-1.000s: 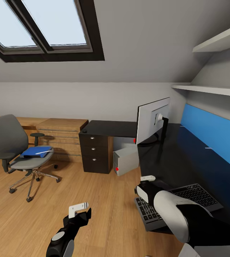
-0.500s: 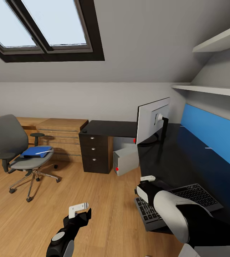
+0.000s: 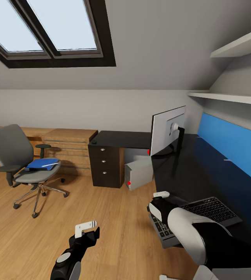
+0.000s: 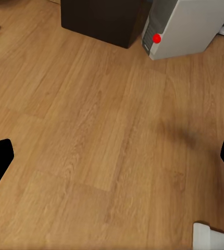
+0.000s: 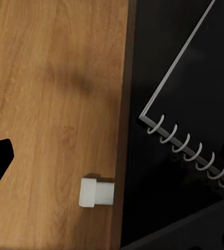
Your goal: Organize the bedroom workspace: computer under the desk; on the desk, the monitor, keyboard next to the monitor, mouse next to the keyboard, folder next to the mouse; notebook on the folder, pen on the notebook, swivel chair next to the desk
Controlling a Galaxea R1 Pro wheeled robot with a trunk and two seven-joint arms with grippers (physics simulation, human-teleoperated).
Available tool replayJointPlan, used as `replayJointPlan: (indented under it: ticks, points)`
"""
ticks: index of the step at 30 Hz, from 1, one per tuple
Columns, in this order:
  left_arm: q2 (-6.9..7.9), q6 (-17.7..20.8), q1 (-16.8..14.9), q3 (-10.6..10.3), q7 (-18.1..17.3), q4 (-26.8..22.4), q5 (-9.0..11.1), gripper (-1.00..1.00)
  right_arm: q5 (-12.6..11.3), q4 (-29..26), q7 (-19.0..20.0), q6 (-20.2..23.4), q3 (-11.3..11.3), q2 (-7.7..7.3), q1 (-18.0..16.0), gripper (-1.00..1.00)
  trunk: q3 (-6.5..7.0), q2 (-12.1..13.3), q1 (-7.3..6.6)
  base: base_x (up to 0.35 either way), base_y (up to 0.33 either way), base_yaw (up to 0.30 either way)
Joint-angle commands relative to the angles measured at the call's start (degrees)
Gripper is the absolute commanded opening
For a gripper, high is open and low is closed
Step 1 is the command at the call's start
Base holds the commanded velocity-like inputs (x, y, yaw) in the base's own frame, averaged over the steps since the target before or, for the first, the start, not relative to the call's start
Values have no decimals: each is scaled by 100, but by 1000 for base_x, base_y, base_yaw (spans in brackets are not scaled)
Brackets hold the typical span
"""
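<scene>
view shifted slightly; left end effector (image 3: 87, 228) spread wide above floor; right end effector's (image 3: 161, 197) spread unclear.

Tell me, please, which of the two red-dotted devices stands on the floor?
The computer, the grey tower under the desk, stands on the wood floor. The monitor, also red-dotted at a corner, stands up on the desktop.

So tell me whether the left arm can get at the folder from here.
Probably not. The folder lies on the chair seat far across the floor, while the left gripper hangs low beside the robot. Nothing blocks the way; the base must drive closer.
</scene>
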Motion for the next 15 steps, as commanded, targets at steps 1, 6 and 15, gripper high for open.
replayJointPlan:
  ticks: [1,6,15]
  points:
    - [2,21,-4,-10,52,-8,60,100,8,15,-2,13,-149,2,-5,100,-7,-4,0,-1,1,0]
    - [2,20,-4,-10,51,-8,60,100,9,15,1,8,-149,2,-6,100,-7,-4,0,0,0,0]
    - [-4,18,-4,-10,53,-8,60,100,35,9,-1,-70,-149,2,-5,100,-7,-4,0,0,0,0]
